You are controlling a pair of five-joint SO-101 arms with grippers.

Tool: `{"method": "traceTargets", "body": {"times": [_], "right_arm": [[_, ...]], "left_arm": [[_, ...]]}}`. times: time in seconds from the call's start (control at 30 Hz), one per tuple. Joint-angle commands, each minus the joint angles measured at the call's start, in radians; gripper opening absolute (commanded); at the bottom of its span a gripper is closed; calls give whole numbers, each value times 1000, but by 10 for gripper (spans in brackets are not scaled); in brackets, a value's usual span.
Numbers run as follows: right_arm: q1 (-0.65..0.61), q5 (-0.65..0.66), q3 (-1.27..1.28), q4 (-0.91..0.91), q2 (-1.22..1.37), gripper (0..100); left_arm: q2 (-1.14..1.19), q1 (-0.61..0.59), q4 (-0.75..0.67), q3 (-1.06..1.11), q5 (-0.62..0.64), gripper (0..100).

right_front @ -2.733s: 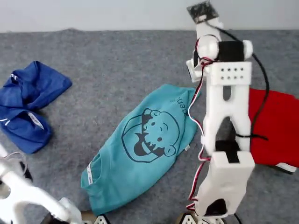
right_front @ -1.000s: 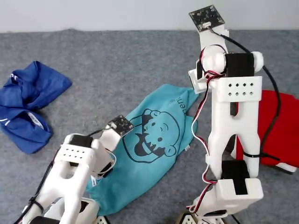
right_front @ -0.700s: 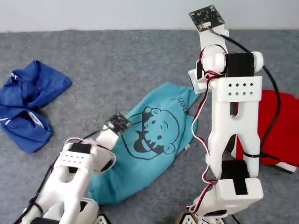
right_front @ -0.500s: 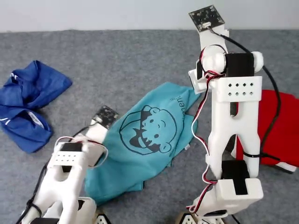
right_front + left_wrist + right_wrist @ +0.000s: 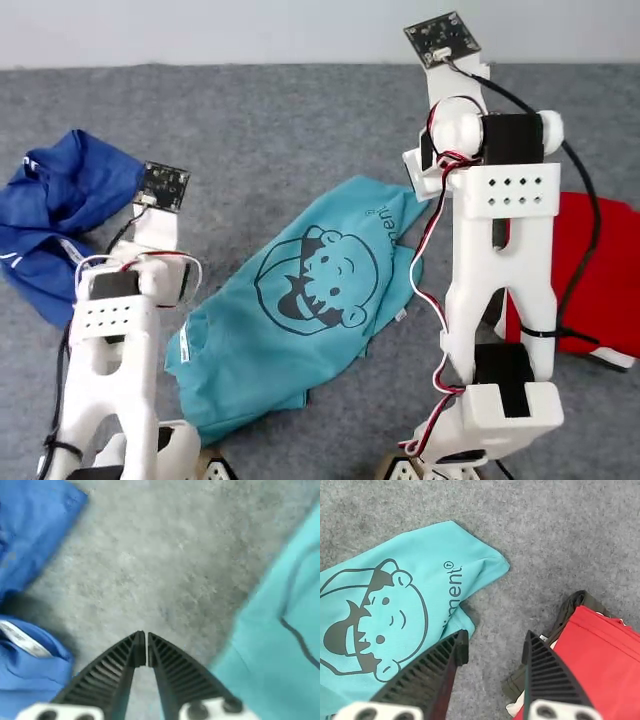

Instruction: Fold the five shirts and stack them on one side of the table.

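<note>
Teal shirt [image 5: 300,320] has been dragged toward the left fingers [image 5: 116,666] and lies flatter. Those fingers have let go and backed off. They're pinched together on nothing over bare tabletop [image 5: 250,130], with the teal shirt just beside them and the blue shirt [image 5: 60,215] on the other side. Right fingers [image 5: 436,670] are partly open and unmoved, between the teal shirt and the red shirt [image 5: 590,280]. Read: partly folded, sides tucked under. The arm partly covers the red shirt, and the dark cloth under it is unclear.
</note>
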Motion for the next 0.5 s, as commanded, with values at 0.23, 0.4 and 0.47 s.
{"method": "traceTargets", "body": {"times": [0.23, 0.4, 0.47], "right_arm": [[7, 2, 61, 41, -50, 184], [10, 2, 110, 41, -50, 184], [10, 2, 110, 41, -51, 184]], "left_arm": [[-2, 169, 341, -48, -123, 133], [-2, 293, 339, 91, -163, 142], [-2, 307, 339, 139, -210, 141]]}}
